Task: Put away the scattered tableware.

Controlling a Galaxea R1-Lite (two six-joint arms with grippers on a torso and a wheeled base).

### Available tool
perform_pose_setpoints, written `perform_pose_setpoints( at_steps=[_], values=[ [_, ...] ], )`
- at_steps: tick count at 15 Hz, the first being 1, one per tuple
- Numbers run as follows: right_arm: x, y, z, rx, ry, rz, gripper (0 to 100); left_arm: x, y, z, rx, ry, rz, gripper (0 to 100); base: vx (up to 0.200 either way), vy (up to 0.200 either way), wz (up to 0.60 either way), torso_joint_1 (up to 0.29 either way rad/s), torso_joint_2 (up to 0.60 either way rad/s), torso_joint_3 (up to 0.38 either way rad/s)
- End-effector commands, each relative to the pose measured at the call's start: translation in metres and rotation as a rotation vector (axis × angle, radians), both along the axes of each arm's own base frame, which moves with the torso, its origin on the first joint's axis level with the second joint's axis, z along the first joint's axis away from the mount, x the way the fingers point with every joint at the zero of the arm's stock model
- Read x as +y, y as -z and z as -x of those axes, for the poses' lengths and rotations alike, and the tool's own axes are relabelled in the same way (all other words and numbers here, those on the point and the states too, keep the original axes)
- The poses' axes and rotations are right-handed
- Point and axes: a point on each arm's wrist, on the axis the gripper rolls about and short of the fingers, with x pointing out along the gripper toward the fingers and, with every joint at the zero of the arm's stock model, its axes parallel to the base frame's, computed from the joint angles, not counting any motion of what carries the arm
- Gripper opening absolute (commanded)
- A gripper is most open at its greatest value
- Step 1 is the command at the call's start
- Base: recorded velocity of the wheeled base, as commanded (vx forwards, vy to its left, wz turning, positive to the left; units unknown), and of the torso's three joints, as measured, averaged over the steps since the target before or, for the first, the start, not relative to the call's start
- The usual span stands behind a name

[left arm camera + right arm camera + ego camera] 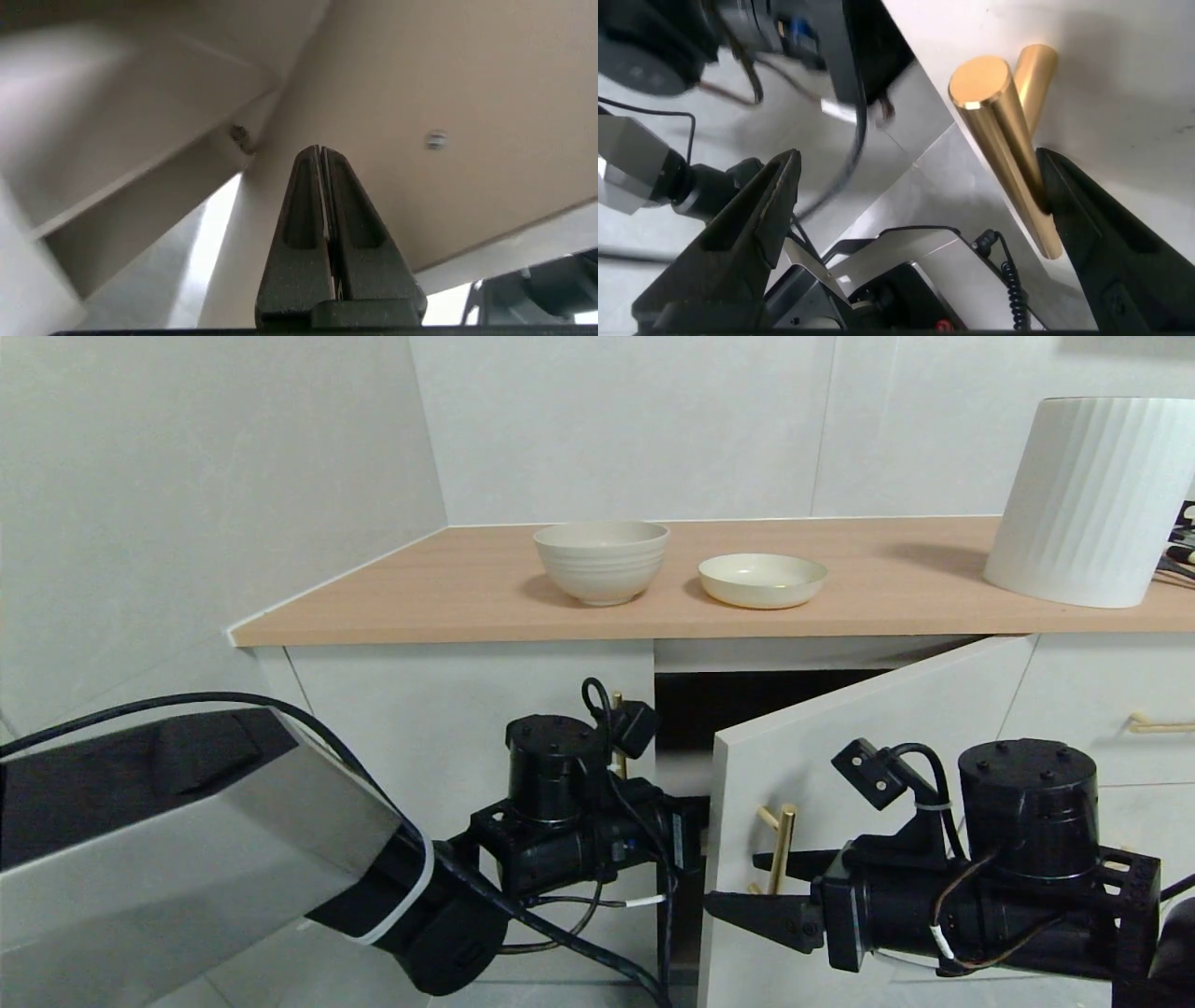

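Note:
A cream ribbed bowl (602, 560) and a shallow cream dish (763, 580) stand side by side on the wooden counter (420, 597). Below them a white cabinet door (868, 728) is partly open. My left gripper (689, 826) reaches into the gap behind the door's edge; its fingers (322, 187) are shut with nothing between them, close to the door's inner face (467, 112). My right gripper (752, 887) is open in front of the door, at its gold handle (782, 845). The gold handle (1008, 149) lies just inside one finger (1102, 252) of the right gripper (917, 163).
A tall white ribbed container (1092, 499) stands at the counter's right end. White walls close the corner at the left and back. Another gold handle (1158, 723) sits on a drawer at the right. The cabinet opening (747, 695) is dark.

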Motion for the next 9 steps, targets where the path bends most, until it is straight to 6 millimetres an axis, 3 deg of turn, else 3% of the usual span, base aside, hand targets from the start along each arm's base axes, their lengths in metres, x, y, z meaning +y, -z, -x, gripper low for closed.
perform_pose_setpoints(
  at_steps=[1,9],
  values=[
    [-0.005,-0.003,0.004,-0.014,0.011,-0.006,100,-0.006,0.003,0.004,-0.002,0.012,0.000,0,0.000,0.000,0.00,0.000,0.00,0.000],
    [-0.019,-0.010,-0.001,-0.150,0.214,0.029,100,-0.010,-0.003,0.011,-0.047,0.019,0.038,0,0.000,0.000,0.00,0.000,0.00,0.000]
  ],
)
